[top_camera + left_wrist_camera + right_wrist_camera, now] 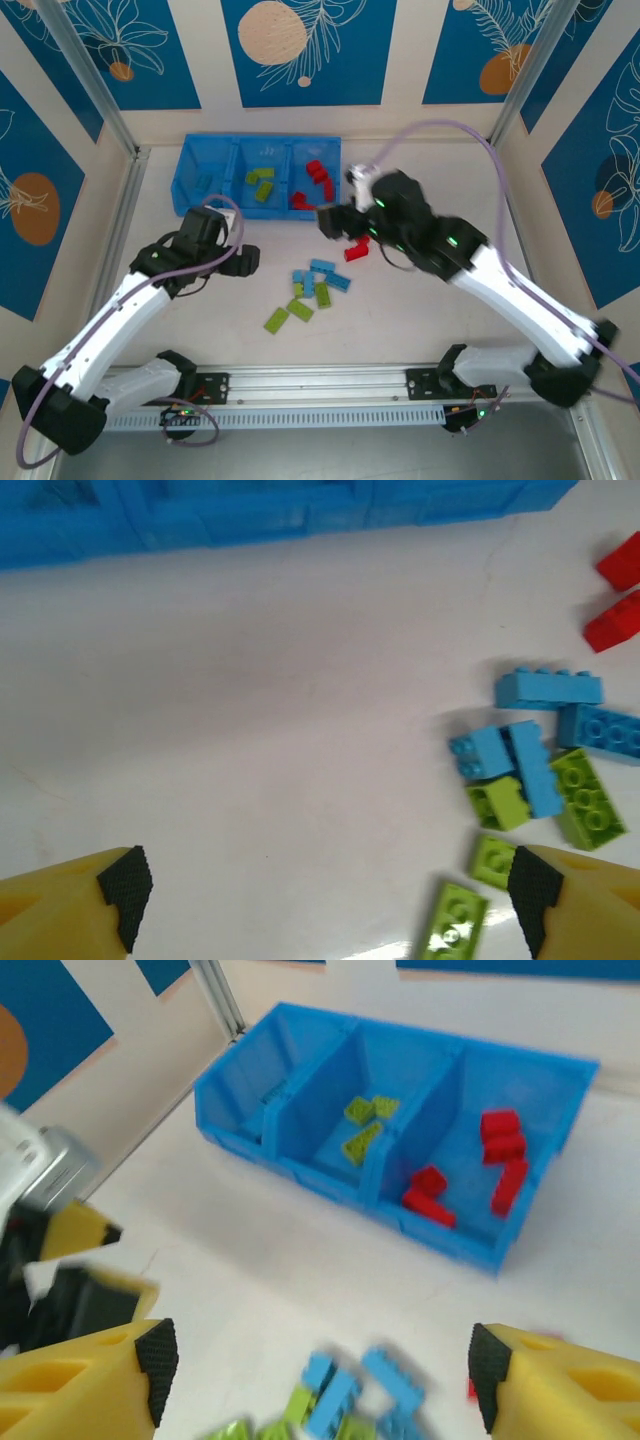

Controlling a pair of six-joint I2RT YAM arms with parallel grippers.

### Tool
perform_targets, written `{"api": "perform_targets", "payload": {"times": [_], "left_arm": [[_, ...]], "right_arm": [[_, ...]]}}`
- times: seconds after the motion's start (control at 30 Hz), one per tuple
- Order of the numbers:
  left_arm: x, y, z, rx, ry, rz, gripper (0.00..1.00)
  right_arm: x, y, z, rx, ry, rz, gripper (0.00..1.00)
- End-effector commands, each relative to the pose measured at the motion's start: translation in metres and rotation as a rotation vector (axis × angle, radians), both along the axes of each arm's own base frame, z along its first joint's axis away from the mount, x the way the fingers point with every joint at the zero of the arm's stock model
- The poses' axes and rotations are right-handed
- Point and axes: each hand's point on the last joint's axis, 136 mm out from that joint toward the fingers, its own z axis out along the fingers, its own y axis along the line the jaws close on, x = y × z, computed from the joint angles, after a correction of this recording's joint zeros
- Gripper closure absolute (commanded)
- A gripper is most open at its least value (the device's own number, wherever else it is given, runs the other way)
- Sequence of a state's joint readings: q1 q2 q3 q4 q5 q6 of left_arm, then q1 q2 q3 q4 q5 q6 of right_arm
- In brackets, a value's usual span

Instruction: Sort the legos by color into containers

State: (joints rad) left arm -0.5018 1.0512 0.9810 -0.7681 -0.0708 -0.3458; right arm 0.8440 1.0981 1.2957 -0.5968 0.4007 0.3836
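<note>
The blue three-compartment tray [214,152] sits at the back left of the table. Green bricks [262,185] lie in its middle compartment [358,1123] and red bricks [315,180] in its right one [500,1155]. Loose light blue bricks [322,275] and green bricks [290,313] lie mid-table, the blue pile [530,750] and green pieces [587,798] to the right of my open left gripper [330,895]. Two red bricks [357,248] lie just beside my right gripper [335,222]. The right gripper [322,1365] is open near the tray's front right corner, holding nothing.
Two red bricks [615,595] lie at the far right of the left wrist view, below the tray wall [250,520]. The left gripper [245,260] hovers left of the pile. Metal frame posts stand at the table's back corners [130,150].
</note>
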Motion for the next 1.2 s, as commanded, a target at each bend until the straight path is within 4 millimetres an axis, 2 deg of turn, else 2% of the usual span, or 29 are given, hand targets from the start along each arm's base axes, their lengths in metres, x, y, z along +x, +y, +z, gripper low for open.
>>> {"api": "perform_targets", "payload": {"times": [0.0,0.13,0.27,0.33,0.5,0.7,0.93,1.0,1.17], "left_arm": [[-0.012,-0.045,-0.012,-0.206,0.166,0.016,0.11],[-0.017,-0.095,-0.036,-0.226,0.232,-0.051,0.20],[-0.021,-0.124,-0.066,-0.195,0.291,-0.060,0.29],[-0.021,-0.129,-0.081,-0.171,0.305,-0.037,0.35],[-0.019,-0.120,-0.110,-0.098,0.334,0.050,0.48],[-0.027,-0.128,-0.137,-0.067,0.427,0.009,0.47],[-0.027,-0.116,-0.157,-0.014,0.430,0.054,0.49],[-0.028,-0.109,-0.162,0.024,0.435,0.067,0.49],[-0.026,-0.070,-0.169,0.192,0.389,0.150,0.54]], "right_arm": [[-0.026,-0.022,-0.045,0.120,0.148,-0.068,0.13],[-0.040,-0.054,-0.071,0.122,0.172,-0.140,0.06],[-0.044,-0.059,-0.077,0.121,0.197,-0.145,0.05],[-0.043,-0.057,-0.077,0.118,0.203,-0.145,0.05],[-0.039,-0.054,-0.078,0.107,0.214,-0.150,0.05],[-0.038,-0.053,-0.080,0.113,0.225,-0.154,0.05],[-0.039,-0.052,-0.082,0.123,0.243,-0.157,0.05],[-0.039,-0.052,-0.081,0.128,0.244,-0.157,0.05],[-0.039,-0.048,-0.078,0.142,0.251,-0.148,0.05]]}}
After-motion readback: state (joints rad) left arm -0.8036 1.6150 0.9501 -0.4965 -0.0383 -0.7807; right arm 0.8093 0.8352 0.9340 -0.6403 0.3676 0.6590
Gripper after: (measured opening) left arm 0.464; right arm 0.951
